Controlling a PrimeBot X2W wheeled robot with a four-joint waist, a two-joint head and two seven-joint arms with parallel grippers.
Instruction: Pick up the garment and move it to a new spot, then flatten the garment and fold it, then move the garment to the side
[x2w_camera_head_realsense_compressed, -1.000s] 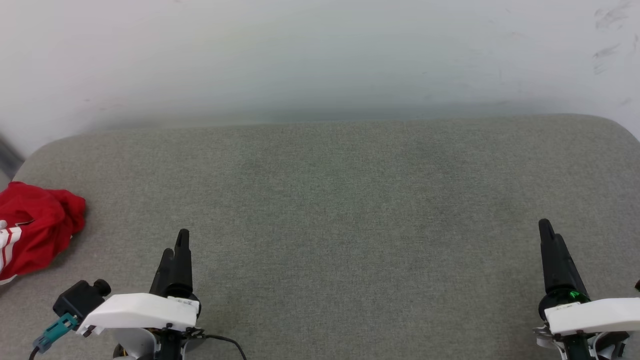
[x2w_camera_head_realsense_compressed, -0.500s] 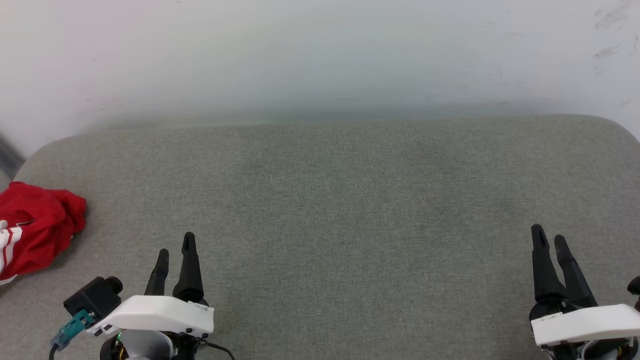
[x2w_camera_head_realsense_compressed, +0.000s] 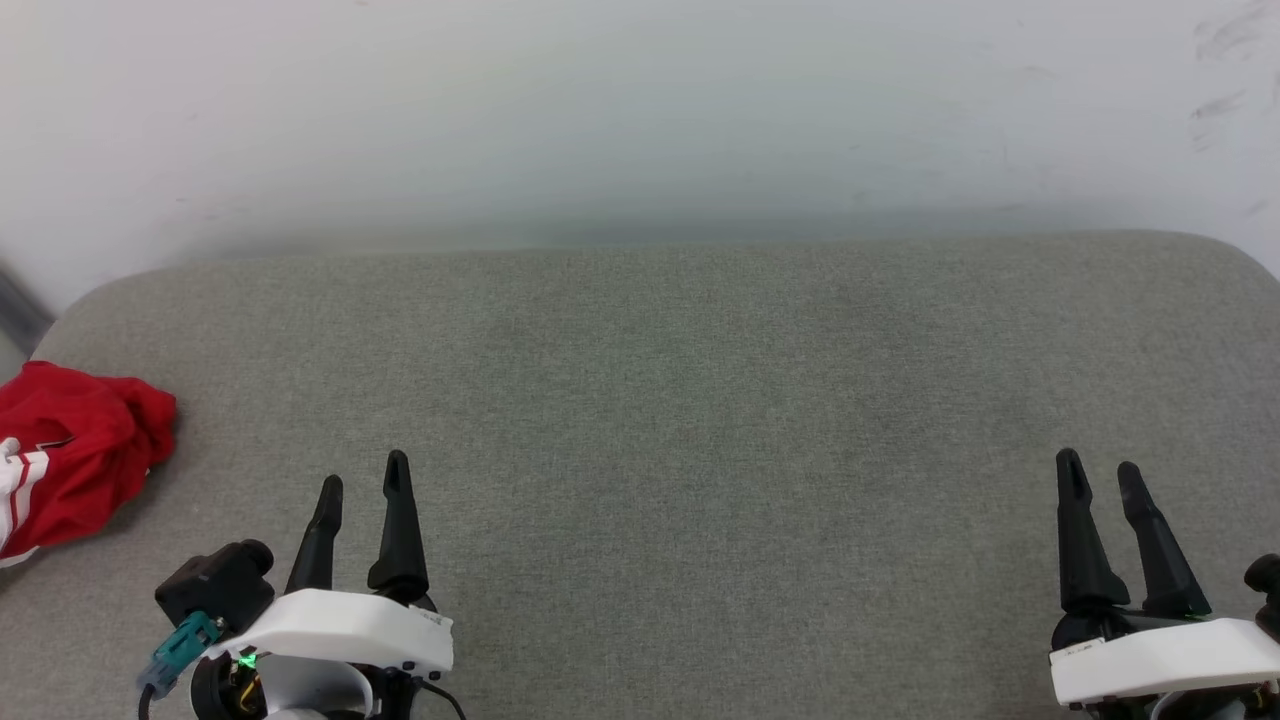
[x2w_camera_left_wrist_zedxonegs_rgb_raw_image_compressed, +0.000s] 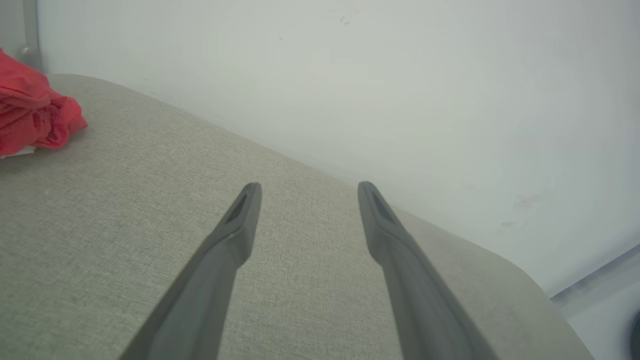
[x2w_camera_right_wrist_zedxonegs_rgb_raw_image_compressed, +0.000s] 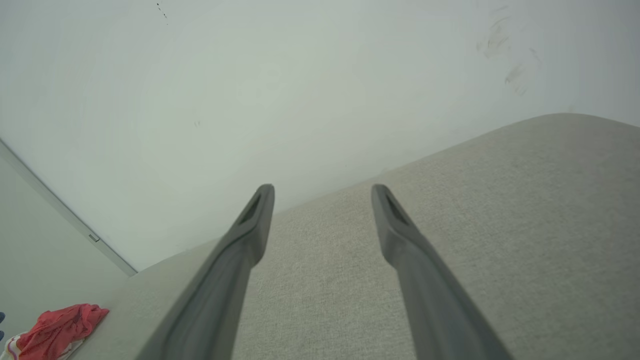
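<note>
Now that the left tool (x2w_camera_head_realsense_compressed: 364, 468) and the right tool (x2w_camera_head_realsense_compressed: 1098, 461) have both spread apart, having been pinched together a second ago, they hover empty over the grey bench (x2w_camera_head_realsense_compressed: 700, 400). The garment (x2w_camera_head_realsense_compressed: 75, 450) lies crumpled at the bench's left edge, untouched, so the pick-up looks imminent.

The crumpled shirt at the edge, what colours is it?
The garment is red with a white-and-red striped bit, clearest in the head view.

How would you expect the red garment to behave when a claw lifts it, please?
The garment lies crumpled in soft folds, so it will probably hang limp and unfurl when lifted. It looks like thin cloth, likely light. Pushed across the woven grey surface, it would probably bunch rather than slide.
</note>
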